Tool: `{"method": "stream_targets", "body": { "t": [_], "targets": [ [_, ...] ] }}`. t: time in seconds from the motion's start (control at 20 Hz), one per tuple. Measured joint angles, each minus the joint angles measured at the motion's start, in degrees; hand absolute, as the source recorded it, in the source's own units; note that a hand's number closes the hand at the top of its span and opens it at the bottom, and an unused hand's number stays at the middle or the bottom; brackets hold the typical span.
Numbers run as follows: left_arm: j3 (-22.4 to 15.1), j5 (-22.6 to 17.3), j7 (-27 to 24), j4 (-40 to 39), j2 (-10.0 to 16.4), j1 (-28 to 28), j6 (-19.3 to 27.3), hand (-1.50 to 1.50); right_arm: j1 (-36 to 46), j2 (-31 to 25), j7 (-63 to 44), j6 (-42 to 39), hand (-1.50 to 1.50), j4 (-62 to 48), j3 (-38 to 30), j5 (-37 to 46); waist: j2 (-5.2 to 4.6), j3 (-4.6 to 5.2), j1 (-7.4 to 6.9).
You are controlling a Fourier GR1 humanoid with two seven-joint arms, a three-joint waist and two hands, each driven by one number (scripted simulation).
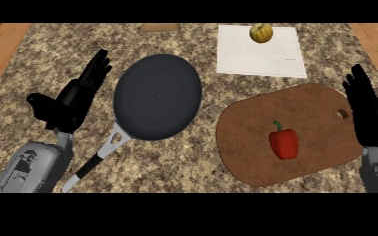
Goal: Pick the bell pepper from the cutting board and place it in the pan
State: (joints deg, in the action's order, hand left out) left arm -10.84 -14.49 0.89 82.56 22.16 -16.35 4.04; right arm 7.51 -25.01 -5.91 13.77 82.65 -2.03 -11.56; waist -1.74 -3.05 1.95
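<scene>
1. Since the red bell pepper (283, 142) lies untouched on the rounded brown wooden cutting board (317, 110) and neither hand holds anything, I judge the task to be at its first step: the pick is not yet begun.
2. The pepper sits near the board's middle, its green stem pointing away from the robot. It is well apart from the round black frying pan (159, 95), which stands to the board's left on the speckled granite worktop (52, 50) with a gap between them. The pan's silver and black handle runs toward the robot.
3. The right hand (362, 105) shows at the view's right edge by the board's right rim, fingers straight and pointing up, holding nothing. Whether it touches the board I cannot tell.
4. The left hand (70, 102) stands just beside the pan's left side, fingers stretched out and thumb spread, also holding nothing.
5. The next move likely falls to the right hand, as the nearer one. It would need to swing in over the pepper, come down, and curl its fingers and thumb round the pepper's body. Only after a clean lift can it be carried left across the gap to the pan.
6. Counted:
   - one bell pepper
   - one pan
   - one cutting board
   - one white square sheet (258, 57) beyond the board
   - one yellow-green round fruit (260, 33) on that sheet's far edge
   - one small tan object (159, 27) at the worktop's far edge, too cut off to name
   - two hands
</scene>
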Motion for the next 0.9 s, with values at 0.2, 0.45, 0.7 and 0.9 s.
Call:
{"method": "stream_targets", "body": {
  "t": [0.2,0.45,0.7,0.9],
  "targets": [
    [1.0,2.5,2.9,-2.9,2.3,1.8,2.6,0.00,2.2,2.4,2.8,-6.7,-1.50,3.6,0.9,-5.8,1.18,1.74,-1.69],
    [3.5,4.3,6.3,-7.1,5.7,5.3,5.7,0.00,4.3,-0.8,8.0,-8.5,1.50,7.1,-0.3,-3.4,1.90,2.76,-2.14],
    [6.0,5.0,8.0,-10.5,7.4,8.4,8.0,0.00,-2.5,8.4,16.3,-5.8,-1.50,7.0,-6.0,-10.5,1.90,2.80,-1.09],
    [6.4,6.1,10.3,-9.3,7.8,9.2,8.9,0.00,-10.0,8.7,24.6,-14.0,-1.50,9.1,-7.8,-13.2,1.89,2.91,-1.26]
  ]
}}
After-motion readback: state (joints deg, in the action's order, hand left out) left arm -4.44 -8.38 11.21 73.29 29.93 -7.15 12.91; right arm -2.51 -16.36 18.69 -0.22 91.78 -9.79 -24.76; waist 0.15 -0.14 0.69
